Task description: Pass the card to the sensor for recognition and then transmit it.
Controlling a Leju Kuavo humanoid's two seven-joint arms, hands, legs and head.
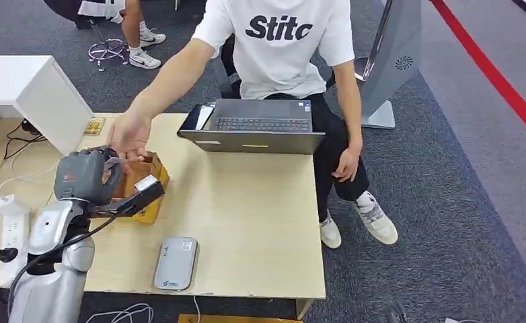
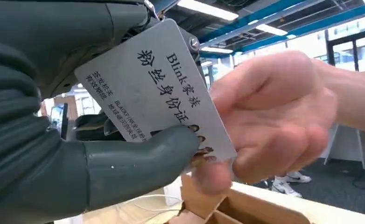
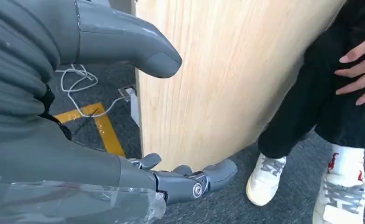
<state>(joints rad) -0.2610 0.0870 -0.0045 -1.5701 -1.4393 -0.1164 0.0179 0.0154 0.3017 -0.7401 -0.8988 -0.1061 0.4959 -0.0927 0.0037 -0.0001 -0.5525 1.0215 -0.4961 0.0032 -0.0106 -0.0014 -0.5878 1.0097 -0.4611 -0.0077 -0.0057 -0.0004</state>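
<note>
My left hand (image 1: 85, 176) is raised over the left side of the table and pinches a grey card (image 2: 157, 88) with black Chinese print between thumb (image 2: 138, 158) and fingers. A person's hand (image 1: 129, 136) reaches across from the far side and is held open by the card's other end; the same person's hand (image 2: 269, 116) is palm up just beyond its edge in the left wrist view. The grey card sensor (image 1: 175, 263) lies flat near the table's front edge, right of my left arm. My right hand (image 3: 124, 107) hangs beside the table with its fingers apart, holding nothing.
A small cardboard box (image 1: 147, 180) sits under my left hand. An open laptop (image 1: 257, 126) stands at the table's far edge before the seated person (image 1: 280, 47). A white power strip (image 1: 10, 232) and cables lie left. A white cabinet (image 1: 35, 91) stands at far left.
</note>
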